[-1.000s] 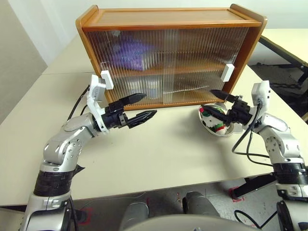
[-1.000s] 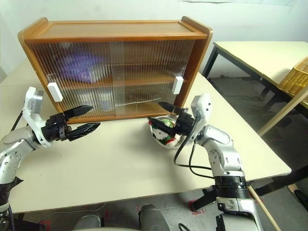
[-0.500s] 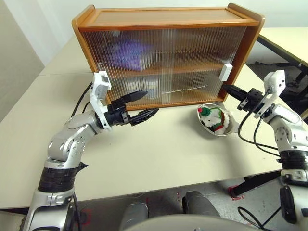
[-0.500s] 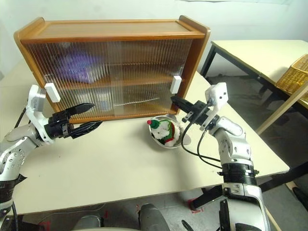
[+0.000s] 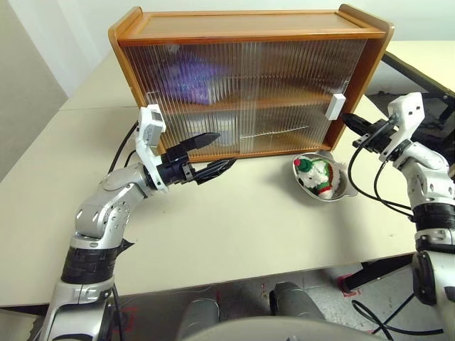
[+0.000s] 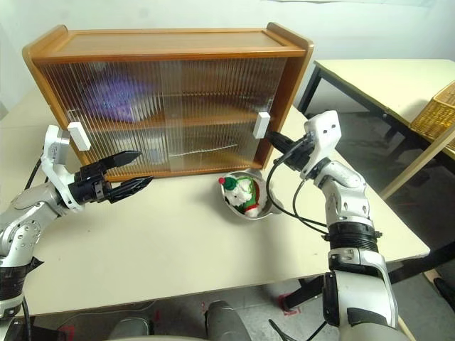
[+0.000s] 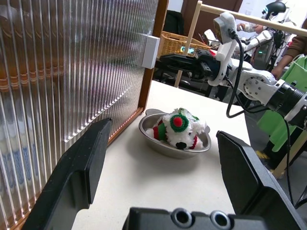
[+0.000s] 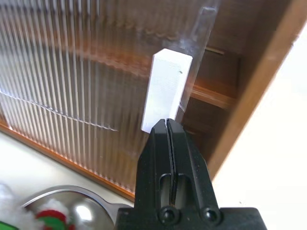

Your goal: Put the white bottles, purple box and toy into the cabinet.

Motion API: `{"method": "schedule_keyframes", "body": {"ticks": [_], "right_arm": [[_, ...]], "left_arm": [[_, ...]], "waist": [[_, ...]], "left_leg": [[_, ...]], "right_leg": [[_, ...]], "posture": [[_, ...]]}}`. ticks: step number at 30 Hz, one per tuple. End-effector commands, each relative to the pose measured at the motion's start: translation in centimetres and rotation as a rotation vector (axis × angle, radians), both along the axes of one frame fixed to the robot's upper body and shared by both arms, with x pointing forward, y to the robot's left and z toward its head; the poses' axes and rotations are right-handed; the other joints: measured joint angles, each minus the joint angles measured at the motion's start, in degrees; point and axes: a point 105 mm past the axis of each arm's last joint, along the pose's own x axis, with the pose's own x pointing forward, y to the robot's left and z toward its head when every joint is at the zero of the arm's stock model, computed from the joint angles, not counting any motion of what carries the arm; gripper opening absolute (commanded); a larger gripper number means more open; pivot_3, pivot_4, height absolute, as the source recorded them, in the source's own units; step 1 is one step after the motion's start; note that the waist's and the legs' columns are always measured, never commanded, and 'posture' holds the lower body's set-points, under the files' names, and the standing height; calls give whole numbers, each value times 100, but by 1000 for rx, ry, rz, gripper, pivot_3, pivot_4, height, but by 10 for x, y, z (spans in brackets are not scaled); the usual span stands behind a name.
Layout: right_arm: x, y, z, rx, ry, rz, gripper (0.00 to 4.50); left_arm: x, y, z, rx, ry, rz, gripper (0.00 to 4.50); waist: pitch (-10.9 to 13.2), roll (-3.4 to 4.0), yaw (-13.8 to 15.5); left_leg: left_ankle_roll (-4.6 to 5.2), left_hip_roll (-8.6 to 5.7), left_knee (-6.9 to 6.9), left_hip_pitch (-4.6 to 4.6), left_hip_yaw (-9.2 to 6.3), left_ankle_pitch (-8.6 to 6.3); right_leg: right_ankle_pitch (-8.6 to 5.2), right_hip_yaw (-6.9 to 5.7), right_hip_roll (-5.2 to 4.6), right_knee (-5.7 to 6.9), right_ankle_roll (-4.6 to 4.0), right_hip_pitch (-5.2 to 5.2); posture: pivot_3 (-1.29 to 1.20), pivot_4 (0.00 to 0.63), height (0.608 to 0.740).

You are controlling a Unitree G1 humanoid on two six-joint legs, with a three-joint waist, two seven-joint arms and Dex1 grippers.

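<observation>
Broadly, a pale worktop (image 5: 234, 227) carries everything. At its far side stands the cabinet (image 5: 249, 78), wide, orange-brown, two shelves behind ribbed clear sliding doors, both drawn across the front. Each door has a small white handle: the left handle (image 5: 151, 114) near the cabinet's left edge, the right handle (image 5: 335, 106) near its right edge.

Behind the ribbing on the upper shelf, toward the left, the purple box (image 5: 186, 77) shows as a blurred lavender patch. On the lower shelf, left of centre, a pale shape with blue print is one white bottle (image 5: 224, 132); the ribbing blurs it too much to tell a second one apart.

On the worktop just in front of the cabinet's right end sits a shiny metal bowl (image 5: 340, 192), and the toy (image 5: 316, 176) lies inside it, white and fluffy with red and green trim.

The left claw (image 5: 211, 157) hovers above the worktop before the cabinet's lower left part, its two black fingers spread wide, empty, pointing to the right along the doors.

The right claw (image 5: 348, 119) points left at the cabinet's right end, its fingers pressed together with nothing between them, the tip just beside the lower end of the right handle (image 8: 165, 91); contact cannot be made out.
</observation>
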Motion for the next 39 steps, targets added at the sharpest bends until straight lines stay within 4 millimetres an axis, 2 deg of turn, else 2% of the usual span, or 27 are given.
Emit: {"method": "schedule_keyframes", "body": {"ticks": [1,11,26,39], "right_arm": [[3,-10,3,-27,-9,-39,31],[10,-5,2,-34,-11,-32,31],[18,20,1,-32,-10,34,31],[8,42,-9,-23,-5,120,31]], "left_arm": [[2,-4,-1,15,-6,-2,4500],[3,-6,-2,13,-4,-3,4500],[2,-7,-2,5,-8,9,4500],[1,-9,-4,3,-5,4,4500]], "waist": [[0,0,0],[0,0,-2],[1,2,24],[1,2,31]], "left_leg": [[0,0,1,0,0,0],[0,0,1,2,0,0],[0,0,1,3,0,0],[0,1,1,5,0,0]], "right_leg": [[0,0,0,0,0,0],[1,1,0,2,1,1],[2,1,0,4,2,2],[2,1,0,5,1,3]], "posture": [[-153,0,740],[-144,0,740],[-127,0,740],[-135,0,740]]}}
